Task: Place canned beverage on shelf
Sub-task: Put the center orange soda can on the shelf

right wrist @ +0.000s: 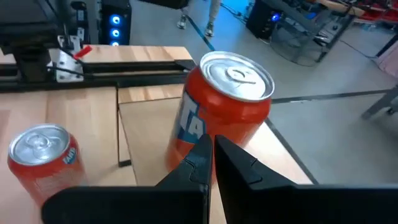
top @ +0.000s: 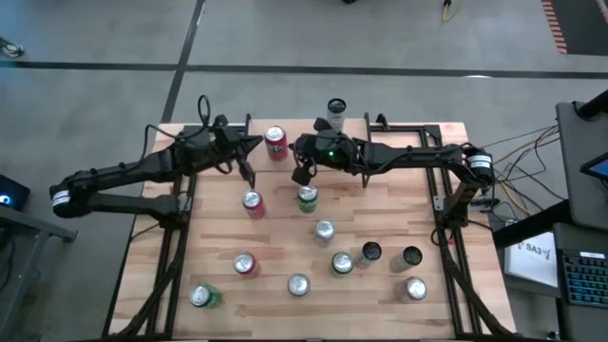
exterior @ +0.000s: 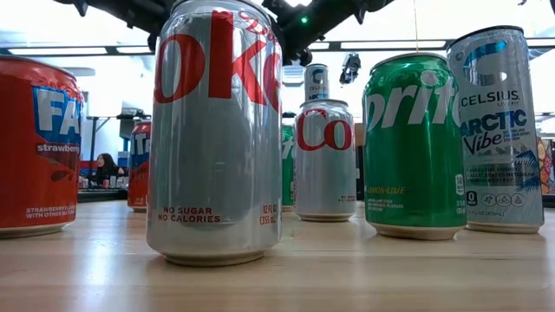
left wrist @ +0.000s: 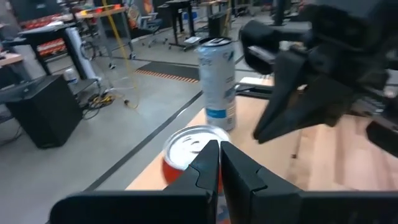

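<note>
both grippers, left gripper [top: 249,178] and right gripper [top: 300,176], have fingers pressed together and hold nothing, probably waiting near the red can [top: 275,142] on the far shelf [top: 285,166].

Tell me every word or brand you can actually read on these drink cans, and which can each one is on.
"oke", "NO SUGAR NO CALORIES": tall silver can with red letters, nearest in the low view.
"FA", "strawberry": red-orange can.
"Co": smaller silver can behind.
"prit", "LEMON-LIME": green can.
"CELSIUS", "ARCTIC Vibe": slim pale blue-and-silver can.
Fine print on all cans: too small to read.
</note>
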Robot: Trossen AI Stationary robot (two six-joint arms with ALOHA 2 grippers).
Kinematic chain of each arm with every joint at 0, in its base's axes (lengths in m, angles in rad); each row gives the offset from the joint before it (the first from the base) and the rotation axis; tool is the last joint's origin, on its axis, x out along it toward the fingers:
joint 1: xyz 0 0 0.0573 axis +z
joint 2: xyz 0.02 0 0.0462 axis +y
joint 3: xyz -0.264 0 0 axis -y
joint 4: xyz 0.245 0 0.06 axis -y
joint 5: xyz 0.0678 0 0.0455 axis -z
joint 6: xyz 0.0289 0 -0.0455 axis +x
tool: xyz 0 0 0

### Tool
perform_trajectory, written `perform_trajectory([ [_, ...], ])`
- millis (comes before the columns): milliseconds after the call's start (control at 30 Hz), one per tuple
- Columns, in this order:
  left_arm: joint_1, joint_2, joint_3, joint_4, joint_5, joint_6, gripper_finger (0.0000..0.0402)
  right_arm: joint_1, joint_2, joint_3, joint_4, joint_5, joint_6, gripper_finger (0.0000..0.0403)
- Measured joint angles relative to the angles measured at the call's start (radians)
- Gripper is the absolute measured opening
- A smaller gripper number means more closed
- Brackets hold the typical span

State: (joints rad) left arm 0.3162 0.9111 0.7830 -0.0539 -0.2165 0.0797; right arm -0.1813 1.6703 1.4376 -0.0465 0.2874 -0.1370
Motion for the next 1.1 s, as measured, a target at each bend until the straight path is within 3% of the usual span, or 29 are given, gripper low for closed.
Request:
perform_trajectory([
  [300,-0.119,-0.011,-0.051,0.139,0.0,0.096,0.0,-0.001,0.0,0.001,0.033,0.001,0.01,0.0009],
  [933,-0.122,-0.189,-0.195,0.294,-0.009,0.148,0.0,-0.04,0.04,0.002,0.119,0.004,0.024,0.0009],
  [1100,-0.122,-0.208,-0.205,0.294,-0.009,0.153,0.0,-0.04,0.063,0.001,0.135,0.095,0.023,0.0009],
])
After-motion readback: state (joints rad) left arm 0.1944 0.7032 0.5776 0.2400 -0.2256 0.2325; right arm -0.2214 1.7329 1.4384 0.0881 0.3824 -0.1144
